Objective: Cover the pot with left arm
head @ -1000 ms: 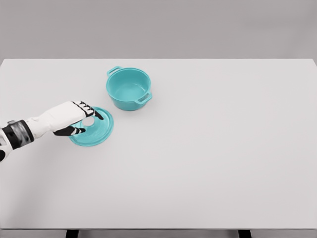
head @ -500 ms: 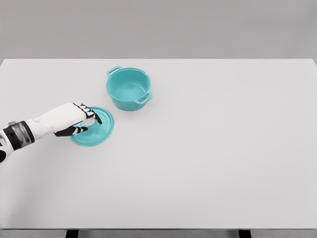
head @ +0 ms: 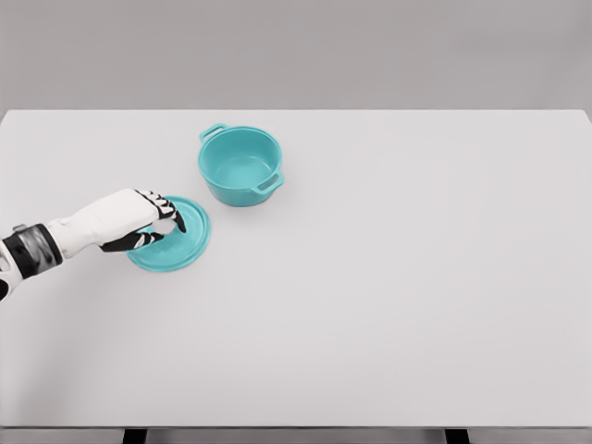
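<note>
One white table (head: 398, 305), bearing all items. Teal pot (head: 240, 165) upright and uncovered, toward rear centre-left. Teal lid (head: 180, 248) flat on table surface, near pot, front-left of it, apart from it. Left hand (head: 129, 220) over lid centre, fingers (head: 172, 212) curled, clamped on lid's white knob (head: 166, 225).

I find no readable text, label, brand, number or sign on anything before me. The teal pot (head: 240, 165), its teal lid (head: 180, 243), the white table (head: 388, 277) and my left hand (head: 129, 220) all show plain, unmarked surfaces; the black patches on my fingers (head: 165, 201) form no characters.
</note>
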Robot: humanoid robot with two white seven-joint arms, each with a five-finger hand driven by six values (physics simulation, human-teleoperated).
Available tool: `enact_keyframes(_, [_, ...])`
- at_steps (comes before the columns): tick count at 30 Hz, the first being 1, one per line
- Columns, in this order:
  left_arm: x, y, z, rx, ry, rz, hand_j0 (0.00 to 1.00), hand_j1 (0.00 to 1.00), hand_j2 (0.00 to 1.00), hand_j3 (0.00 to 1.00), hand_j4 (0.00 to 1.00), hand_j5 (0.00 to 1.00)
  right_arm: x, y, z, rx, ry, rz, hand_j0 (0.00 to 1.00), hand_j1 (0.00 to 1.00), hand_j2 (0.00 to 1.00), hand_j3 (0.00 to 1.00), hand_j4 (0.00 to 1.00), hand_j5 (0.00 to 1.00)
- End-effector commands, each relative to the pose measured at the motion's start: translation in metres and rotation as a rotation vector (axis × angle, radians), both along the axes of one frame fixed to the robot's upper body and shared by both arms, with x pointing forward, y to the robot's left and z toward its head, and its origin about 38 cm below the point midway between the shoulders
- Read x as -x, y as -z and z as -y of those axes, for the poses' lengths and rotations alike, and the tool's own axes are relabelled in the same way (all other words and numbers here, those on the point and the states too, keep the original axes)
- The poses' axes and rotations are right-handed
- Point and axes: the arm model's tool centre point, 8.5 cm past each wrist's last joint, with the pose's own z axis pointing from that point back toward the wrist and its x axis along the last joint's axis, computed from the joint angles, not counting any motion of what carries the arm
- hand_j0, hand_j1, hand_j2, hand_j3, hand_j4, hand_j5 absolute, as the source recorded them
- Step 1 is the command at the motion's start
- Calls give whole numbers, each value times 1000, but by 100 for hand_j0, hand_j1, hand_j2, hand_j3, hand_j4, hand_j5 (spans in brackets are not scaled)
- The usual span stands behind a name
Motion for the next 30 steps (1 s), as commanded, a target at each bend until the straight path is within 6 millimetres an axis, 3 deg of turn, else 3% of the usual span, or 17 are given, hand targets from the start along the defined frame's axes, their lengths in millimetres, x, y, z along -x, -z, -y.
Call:
enact_keyframes(1, [0,-4,0,17,-1,2,51,51,51,51,51,51,0,0,0,0,0,-1,100,100,100,100,100,100])
enact_keyframes(9, [0,-19,3,18,19,42,49,49,49,49,49,49,0,0,0,0,0,-1,100,100,100,100,100,100])
enact_keyframes(15, [2,-32,-13,-5,12,50,49,49,49,49,49,49,0,0,0,0,0,-1,100,100,100,100,100,100])
enact_keyframes(20, [2,-45,-15,-11,24,72,49,49,49,49,49,49,0,0,0,0,0,-1,100,100,100,100,100,100])
enact_keyframes(30, [-10,-68,-14,-11,26,128,48,48,48,48,48,48,0,0,0,0,0,-1,100,100,100,100,100,100])
